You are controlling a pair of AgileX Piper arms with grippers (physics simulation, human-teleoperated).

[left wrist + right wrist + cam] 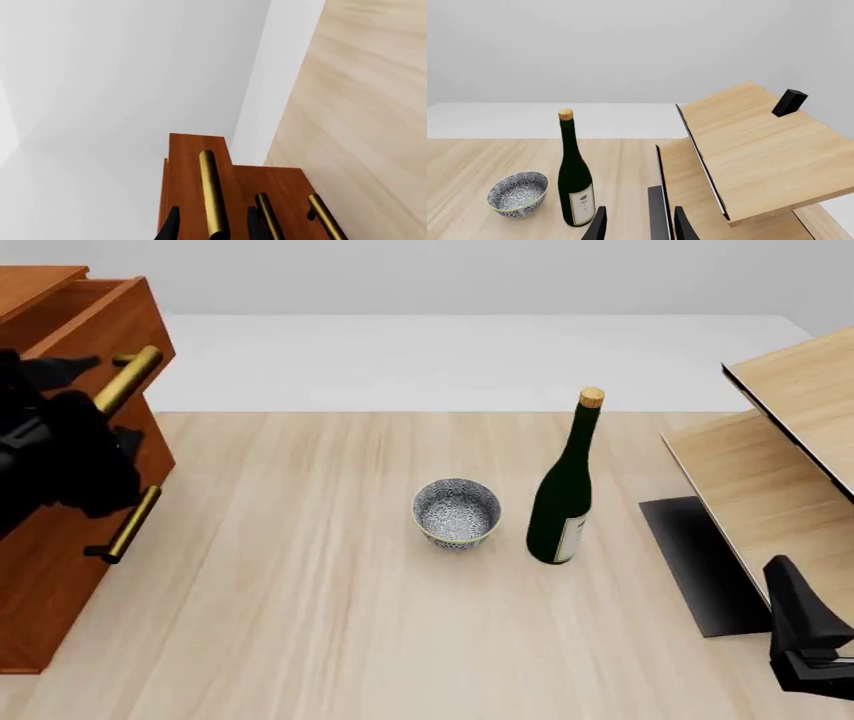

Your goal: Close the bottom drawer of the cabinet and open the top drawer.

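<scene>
Right gripper (807, 635) sits lowest in the front view, beside the pale slanted furniture (787, 455), fingers apart, holding nothing. Bottle (566, 490) stands upright mid-table, bowl (457, 513) just left of it, apart. Far left of the bottle, cabinet (54, 540): top drawer (100, 315) pulled out, left gripper (212, 227) straddling its brass handle (212, 195), grip unclear. Bottom drawer (327, 215) looks shut. Light wood table (294, 620), white wall.

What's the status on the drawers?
Left gripper straddling top drawer handle, drawer part open. Right gripper open, idle. Bottom drawer: can't tell. Nothing blocking.
</scene>
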